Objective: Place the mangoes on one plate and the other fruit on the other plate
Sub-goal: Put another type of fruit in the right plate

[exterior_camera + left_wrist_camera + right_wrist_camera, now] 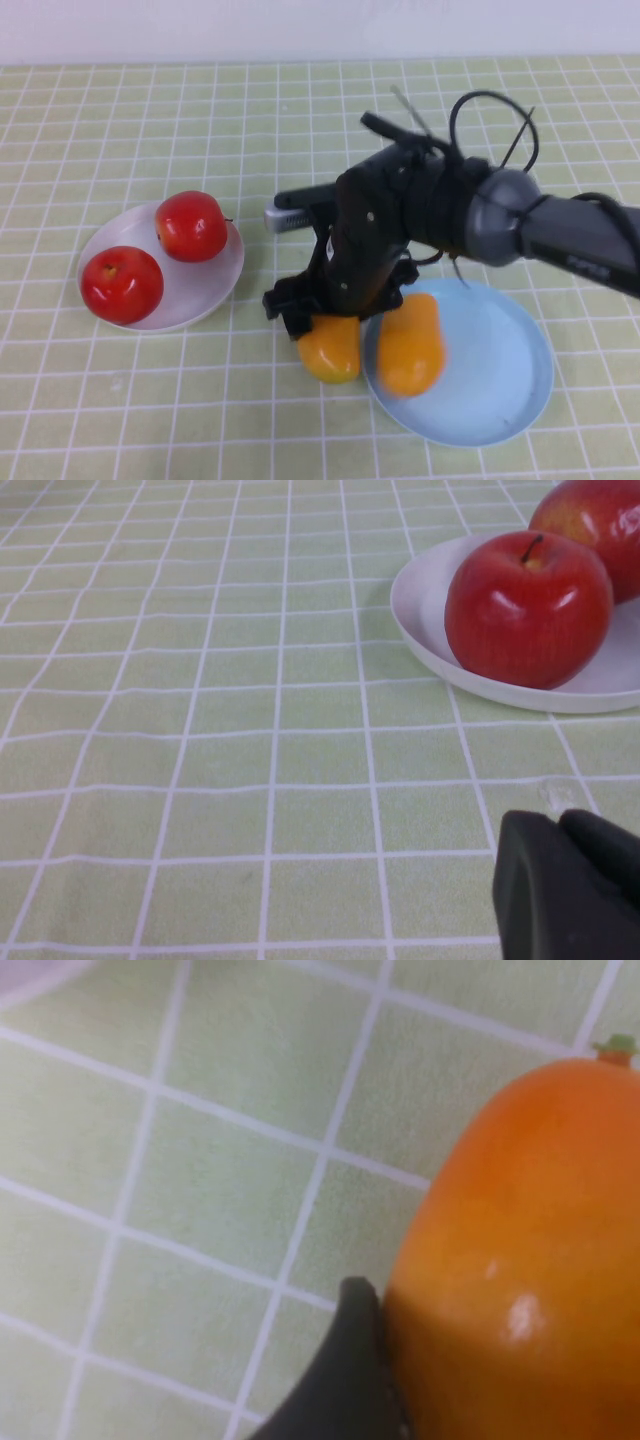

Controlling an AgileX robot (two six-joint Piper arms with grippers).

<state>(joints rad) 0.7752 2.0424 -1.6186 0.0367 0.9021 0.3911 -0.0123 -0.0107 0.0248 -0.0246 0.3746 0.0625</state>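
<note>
Two red apples [191, 226] [121, 284] rest on the white plate [215, 290] at the left. One mango [410, 345] lies on the left part of the light blue plate [510, 380]. A second mango [332, 348] sits on the cloth just left of that plate's rim. My right gripper [335, 320] reaches down over this mango. In the right wrist view one black finger [345, 1370] presses against the mango's [530, 1210] side; the other finger is hidden. My left gripper [560, 825] is shut and empty, low over the cloth near the white plate [430, 620] and an apple [528, 608].
A pale green checked cloth [150, 120] covers the whole table. The right arm's dark body and cables [480, 210] stretch across the middle right. A white wall edge runs along the back.
</note>
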